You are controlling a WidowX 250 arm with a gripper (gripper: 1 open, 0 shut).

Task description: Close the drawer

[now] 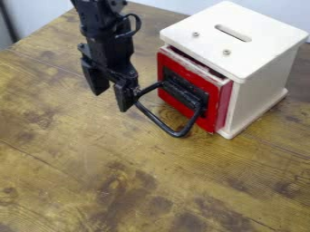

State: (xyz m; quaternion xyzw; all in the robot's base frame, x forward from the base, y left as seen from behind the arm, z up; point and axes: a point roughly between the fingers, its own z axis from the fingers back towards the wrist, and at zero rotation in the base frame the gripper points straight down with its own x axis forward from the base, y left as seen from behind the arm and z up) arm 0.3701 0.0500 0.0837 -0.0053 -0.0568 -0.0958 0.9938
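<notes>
Cream-white casing (259, 82) with two screws and slot, wooden tabletop (85, 172).

Tabletop (85, 154): wood look, brown, visible grain, dark blotches, slight sheen. Casing (242, 54): painted-wood look, cream-white, smooth, mostly matt. Two screw heads (227, 52) on top looked like metal, shiny. Drawer front (219, 100): smooth, red, looked painted or plastic, couldn't tell which. Wire loop handle (166, 128): black, smooth, slight gloss. Gripper (111, 92): black, mostly matt, looked like plastic or coated metal.
</notes>
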